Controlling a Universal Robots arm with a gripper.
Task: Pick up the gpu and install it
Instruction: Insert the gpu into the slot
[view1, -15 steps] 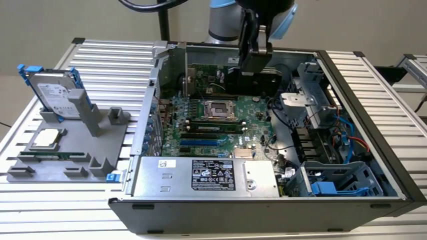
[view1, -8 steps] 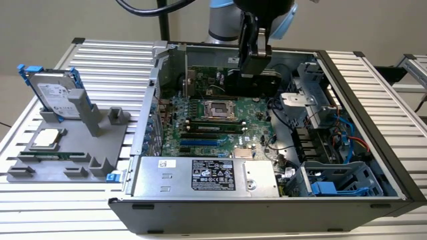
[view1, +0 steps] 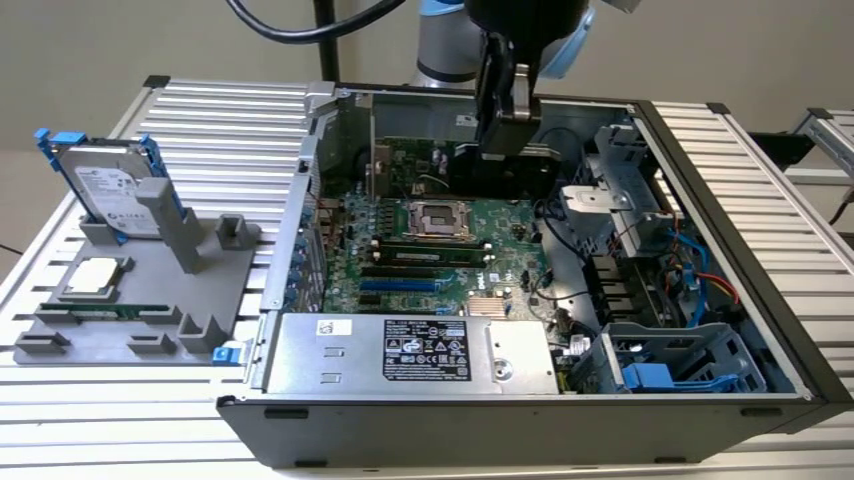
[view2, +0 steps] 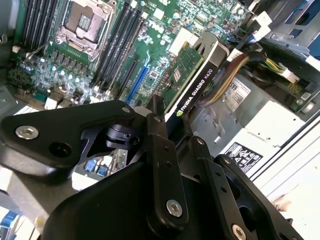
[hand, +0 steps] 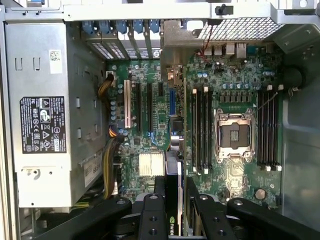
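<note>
The gpu (view2: 195, 75), a green card with a black cooler, hangs edge-down inside the open computer case (view1: 721, 200), above the green motherboard (view1: 454, 260). My gripper (view2: 172, 120) is shut on the card's upper edge, one black finger on each face. In the first wrist view the gpu (hand: 173, 210) shows edge-on between the fingers (hand: 160, 192), over the board area between the expansion slots (hand: 150, 107) and the memory slots (hand: 200, 130). From outside, the gripper (view1: 505, 135) reaches down into the rear of the case, and the gpu (view1: 501, 172) is the dark block below it.
A silver power supply (view1: 400, 350) fills the case's near end, with a blue drive cage (view1: 667, 375) beside it. The CPU socket (view1: 434, 218) sits mid-board. At the exterior view's left, a grey stand (view1: 134, 330) holds a hard drive (view1: 100, 185).
</note>
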